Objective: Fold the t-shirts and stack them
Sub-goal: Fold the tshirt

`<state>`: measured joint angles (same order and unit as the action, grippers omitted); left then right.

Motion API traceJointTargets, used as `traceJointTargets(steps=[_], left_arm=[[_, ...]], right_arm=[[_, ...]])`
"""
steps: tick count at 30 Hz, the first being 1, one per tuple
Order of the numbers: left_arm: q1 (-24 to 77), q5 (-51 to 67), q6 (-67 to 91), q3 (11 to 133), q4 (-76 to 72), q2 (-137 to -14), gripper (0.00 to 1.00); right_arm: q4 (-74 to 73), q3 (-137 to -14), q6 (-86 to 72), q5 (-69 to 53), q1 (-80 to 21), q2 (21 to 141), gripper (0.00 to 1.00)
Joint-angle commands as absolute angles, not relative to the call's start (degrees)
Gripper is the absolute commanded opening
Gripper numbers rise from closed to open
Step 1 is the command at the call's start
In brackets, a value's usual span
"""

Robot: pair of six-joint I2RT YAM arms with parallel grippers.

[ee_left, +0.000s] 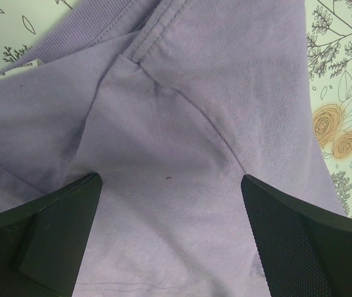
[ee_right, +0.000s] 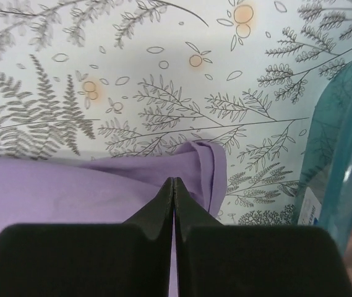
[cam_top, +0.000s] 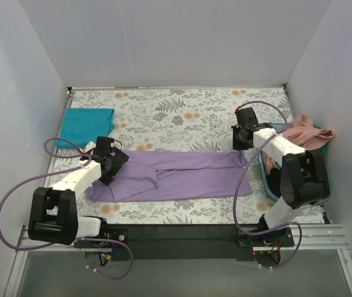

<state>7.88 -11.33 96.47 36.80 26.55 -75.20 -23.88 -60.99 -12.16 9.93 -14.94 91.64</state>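
Observation:
A lavender-purple t-shirt (cam_top: 182, 176) lies folded lengthwise into a long strip across the middle of the floral cloth. My left gripper (cam_top: 111, 162) hovers over its left end, at the collar and sleeve. In the left wrist view it (ee_left: 170, 180) is open, with lavender fabric (ee_left: 182, 111) filling the gap below. My right gripper (cam_top: 242, 137) is at the shirt's far right corner. In the right wrist view it (ee_right: 174, 180) is shut with fabric pinched between the pads, by the shirt's rolled edge (ee_right: 210, 164). A folded teal t-shirt (cam_top: 89, 125) lies at the far left.
A see-through blue tub (cam_top: 267, 168) stands at the right edge, beside my right arm, and also shows in the right wrist view (ee_right: 343, 142). A salmon-pink t-shirt (cam_top: 309, 132) is heaped in it, with a bit of green (cam_top: 328, 146) beside. White walls enclose the table.

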Motion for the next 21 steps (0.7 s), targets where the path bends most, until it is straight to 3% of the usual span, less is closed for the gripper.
traceJointTargets(steps=[1, 9, 21], left_arm=[[6.59, -15.12, 95.80, 33.05, 30.32, -78.22, 0.98], [4.75, -15.64, 95.62, 32.70, 30.41, -78.93, 0.98], [3.25, -15.73, 95.36, 32.17, 30.59, -78.40, 0.98]], right_arm=[[-23.47, -60.56, -13.80, 12.38, -14.68, 95.88, 0.01], [-22.94, -62.75, -19.86, 18.88, -10.99, 104.14, 0.01], [-23.73, -62.05, -22.68, 23.29, -7.56, 99.94, 0.01]])
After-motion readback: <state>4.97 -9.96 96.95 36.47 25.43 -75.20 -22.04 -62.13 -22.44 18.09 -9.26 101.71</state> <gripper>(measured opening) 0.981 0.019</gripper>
